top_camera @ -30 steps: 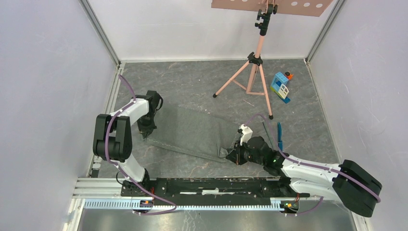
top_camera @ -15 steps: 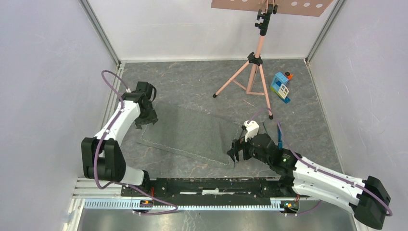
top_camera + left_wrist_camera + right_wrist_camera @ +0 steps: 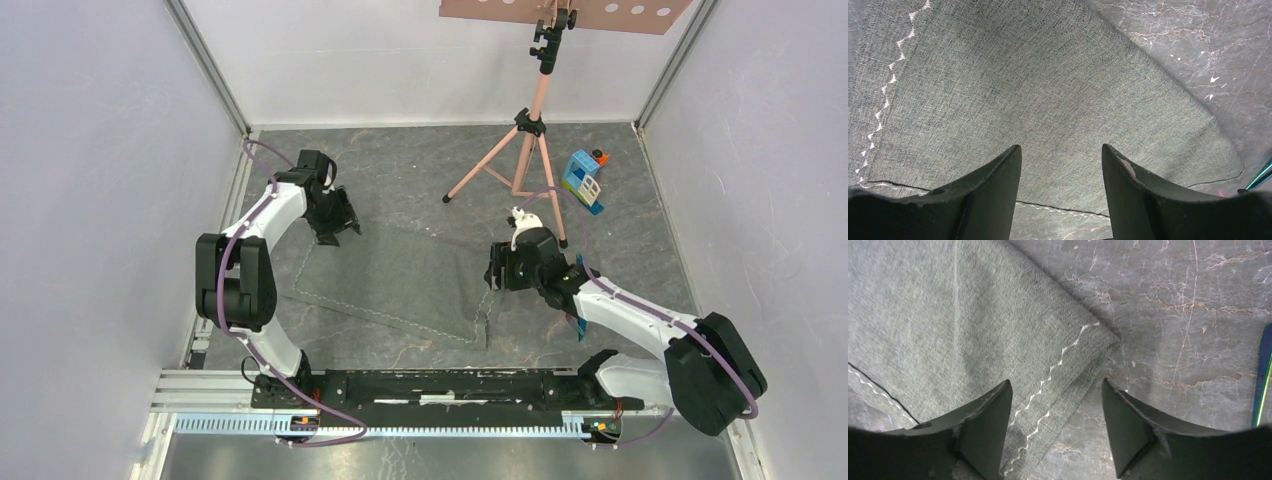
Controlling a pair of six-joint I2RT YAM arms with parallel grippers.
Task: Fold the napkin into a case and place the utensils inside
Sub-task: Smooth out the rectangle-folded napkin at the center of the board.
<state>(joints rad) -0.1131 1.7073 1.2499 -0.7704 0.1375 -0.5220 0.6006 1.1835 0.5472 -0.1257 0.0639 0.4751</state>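
The napkin (image 3: pixel 400 280) lies flat on the floor (image 3: pixel 420 180), apparently folded once; the case is unfinished. The left gripper (image 3: pixel 335 227) at its 11 o'clock corner and the right gripper (image 3: pixel 493 270) at 2 o'clock both hang with jaws apart, empty. The utensils (image 3: pixel 1263 375) lie at its 3 o'clock, not yet inside.

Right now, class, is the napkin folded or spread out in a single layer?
Folded, lying flat: in the left wrist view the napkin has one layer's edge lying over another.
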